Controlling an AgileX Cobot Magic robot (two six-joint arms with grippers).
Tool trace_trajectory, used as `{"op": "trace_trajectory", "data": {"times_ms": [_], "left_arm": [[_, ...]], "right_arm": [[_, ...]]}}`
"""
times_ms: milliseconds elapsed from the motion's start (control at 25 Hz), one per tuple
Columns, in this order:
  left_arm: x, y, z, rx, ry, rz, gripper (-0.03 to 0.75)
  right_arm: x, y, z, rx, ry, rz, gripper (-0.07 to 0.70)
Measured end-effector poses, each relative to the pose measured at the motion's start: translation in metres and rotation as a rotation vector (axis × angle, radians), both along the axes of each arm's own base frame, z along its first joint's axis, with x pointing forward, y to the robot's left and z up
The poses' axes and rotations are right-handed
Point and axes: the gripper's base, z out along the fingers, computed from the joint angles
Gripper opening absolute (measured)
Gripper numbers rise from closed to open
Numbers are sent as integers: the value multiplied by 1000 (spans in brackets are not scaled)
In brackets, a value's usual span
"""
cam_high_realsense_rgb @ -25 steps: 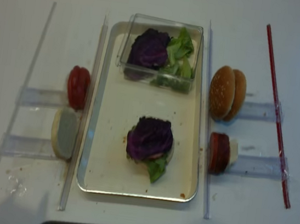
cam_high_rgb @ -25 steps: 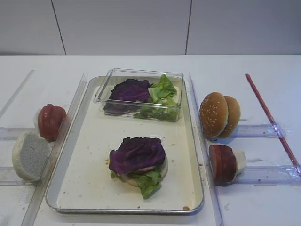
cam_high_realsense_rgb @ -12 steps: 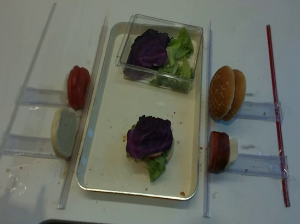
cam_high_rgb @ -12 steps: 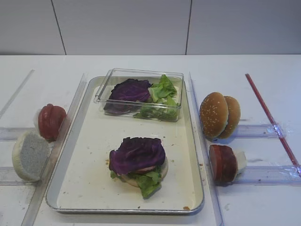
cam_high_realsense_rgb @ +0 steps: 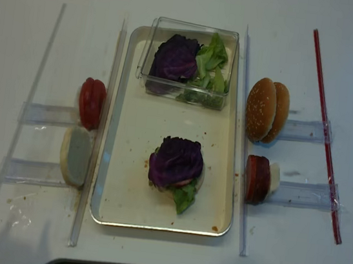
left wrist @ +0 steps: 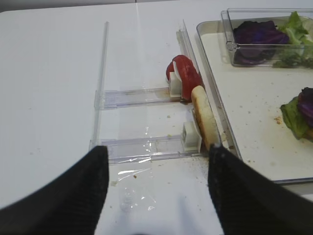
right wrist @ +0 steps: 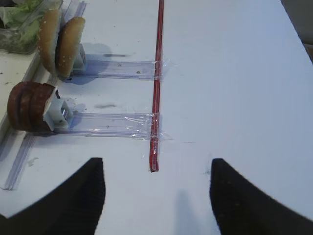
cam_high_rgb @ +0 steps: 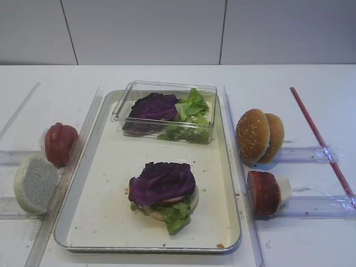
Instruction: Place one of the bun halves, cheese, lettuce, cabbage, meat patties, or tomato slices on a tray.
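On the tray, a purple cabbage leaf tops a small stack, with lettuce poking out beneath it. Two sesame bun halves and meat patties stand on edge to the tray's right. Tomato slices and a pale bun half stand to its left. My left gripper is open over bare table just short of that bun half. My right gripper is open too, near the table's front and apart from the patties. Neither one holds anything.
A clear plastic box at the tray's far end holds more cabbage and lettuce. Clear plastic rails hold the upright food. A red strip runs along the right side. Crumbs dot the tray floor.
The dark tip of my left arm at the lower left of the overhead view has drawn back toward the front edge. The food has not moved.
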Motion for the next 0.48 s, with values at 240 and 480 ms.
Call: {"op": "trace_trajectory", "data": {"times_ms": [240, 480], "left_arm": [[-3, 0, -3, 1, 46, -2, 408], [-4, 0, -5, 7, 80, 1, 408]], "right_arm": [[0, 0, 0, 0, 0, 0, 479], [0, 0, 0, -1, 0, 1, 479]]}}
